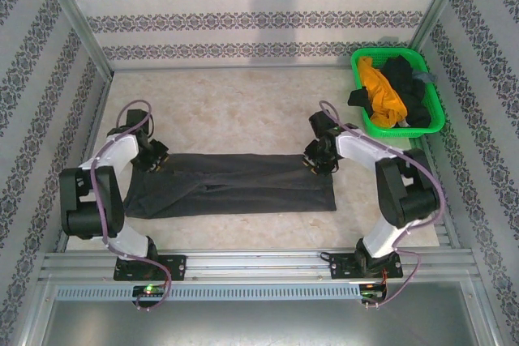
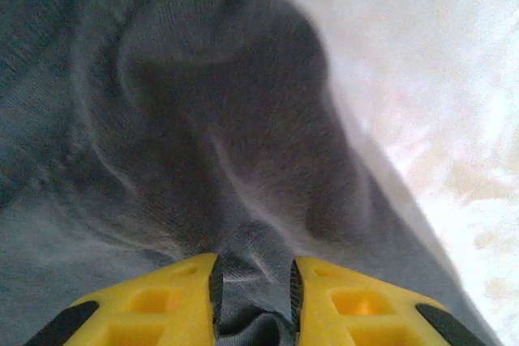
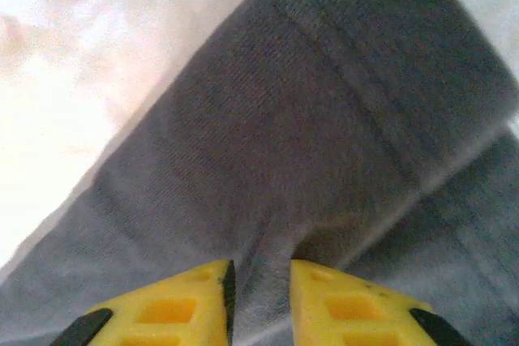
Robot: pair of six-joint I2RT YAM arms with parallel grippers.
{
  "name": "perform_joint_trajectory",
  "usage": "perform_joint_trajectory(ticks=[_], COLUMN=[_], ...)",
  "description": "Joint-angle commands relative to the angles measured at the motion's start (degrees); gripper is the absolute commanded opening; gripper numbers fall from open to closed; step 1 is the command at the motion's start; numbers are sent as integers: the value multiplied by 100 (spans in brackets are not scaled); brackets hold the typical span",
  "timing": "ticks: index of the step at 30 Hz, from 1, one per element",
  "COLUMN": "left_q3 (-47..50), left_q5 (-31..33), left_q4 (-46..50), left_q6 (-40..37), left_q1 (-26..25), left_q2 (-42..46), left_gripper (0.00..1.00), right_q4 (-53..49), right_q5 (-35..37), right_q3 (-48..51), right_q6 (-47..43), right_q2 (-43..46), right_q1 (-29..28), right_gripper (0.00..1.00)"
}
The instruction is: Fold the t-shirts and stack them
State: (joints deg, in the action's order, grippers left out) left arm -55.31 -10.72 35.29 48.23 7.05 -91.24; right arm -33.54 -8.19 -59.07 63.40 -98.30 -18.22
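Top external view: the charcoal-grey t-shirt is lying as a long flat band on the counter, close to the arm bases. It is being taken at the two ends of its far edge. The left fingers are being set on the left end and the right fingers on the right end. In the left wrist view a ridge of grey cloth is lying under the part-open yellow fingers. In the right wrist view a fold below the stitched hem is lying under the part-open fingers in the same way.

The mustard-yellow t-shirt and the black t-shirt are waiting in the green basket at the far right corner, well apart from the arms.

Judging from this, the first shirt is being folded lengthwise and nothing is being stacked yet. For the next move, both ends probably need to be lifted together, at equal height. They then need to be carried over toward the near edge, so that the cloth is not being twisted or dragged.
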Motion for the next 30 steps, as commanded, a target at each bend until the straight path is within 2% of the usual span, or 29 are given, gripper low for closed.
perform_joint_trajectory(ticks=[1,5,12,16,19,21,23,26,30], left_q3=[91,-82,-856,-1590,-1880,-1864,-1738,-1612,-1566], left_q5=[-355,-486,-920,-1002,-947,-908,-980,-1457,-2028], left_q4=[-110,-312,-1098,-1243,-1235,-1271,-1344,-1464,-1525], left_q6=[284,206,264,97,-173,-485,-894,-1597,-2257], left_q1=[-102,-175,-247,-243,-241,-245,-240,-243,-260], left_q2=[-313,-744,-1593,-2002,-1945,-1732,-1516,-1425,-1598], left_gripper=[30,32,43,49,52,53,53,50,45], right_q4=[-347,-733,-1040,-1026,-1257,-1402,-1059,-567,-343], right_q5=[103,179,-42,-343,-574,-478,-636,-871,-1236], right_q3=[-429,-834,-1950,-2912,-3834,-4184,-4062,-3606,-3223], right_q6=[-236,-425,-800,-1117,-1607,-1900,-2126,-2283,-2332], right_q2=[-445,-851,-1707,-2389,-2775,-2709,-2334,-1705,-1215], right_q1=[95,439,1019,1344,1432,1385,1352,1233,952], right_gripper=[30,36,36,36,37,41,45,50,50])
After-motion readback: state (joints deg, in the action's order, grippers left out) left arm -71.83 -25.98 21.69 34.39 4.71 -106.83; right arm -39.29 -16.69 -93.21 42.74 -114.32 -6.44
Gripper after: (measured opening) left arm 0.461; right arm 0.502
